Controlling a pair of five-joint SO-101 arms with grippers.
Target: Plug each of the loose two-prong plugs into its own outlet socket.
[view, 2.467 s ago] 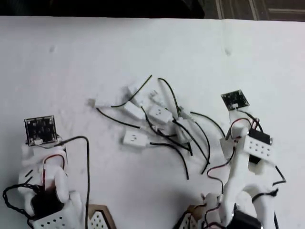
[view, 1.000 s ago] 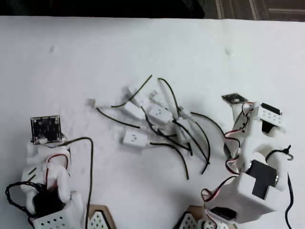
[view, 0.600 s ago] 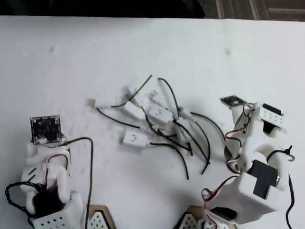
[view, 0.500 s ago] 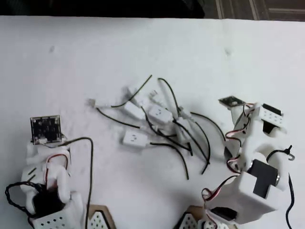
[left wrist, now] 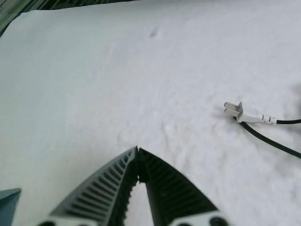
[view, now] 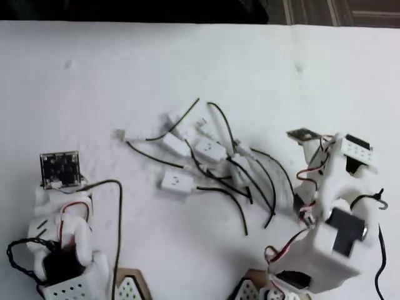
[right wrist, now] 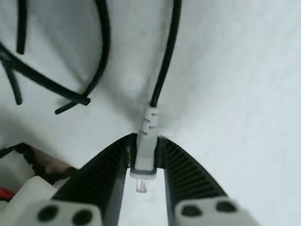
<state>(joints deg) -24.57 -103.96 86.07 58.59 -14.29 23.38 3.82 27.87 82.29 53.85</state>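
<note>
A: Right arm (view: 331,240) has pivoted; what does right gripper (right wrist: 145,142) hold?

B: White two-prong plug (right wrist: 144,162), black cord (right wrist: 165,61), clamped near white worktop's (view: 94,69) right edge; left gripper (left wrist: 137,153) pinched empty. Next, likely: align prongs with white outlet socket (view: 177,182) mid-worktop.

**White surface, cords heaped at its middle**

The white surface (view: 87,75) carries a loose tangle of black cords (view: 215,189) at its middle. White outlet sockets lie among them, one (view: 177,181) at the tangle's near left edge and another (view: 209,150) just beyond it. A two-prong plug (view: 120,134) lies at the tangle's far left end, prongs pointing left.
</note>
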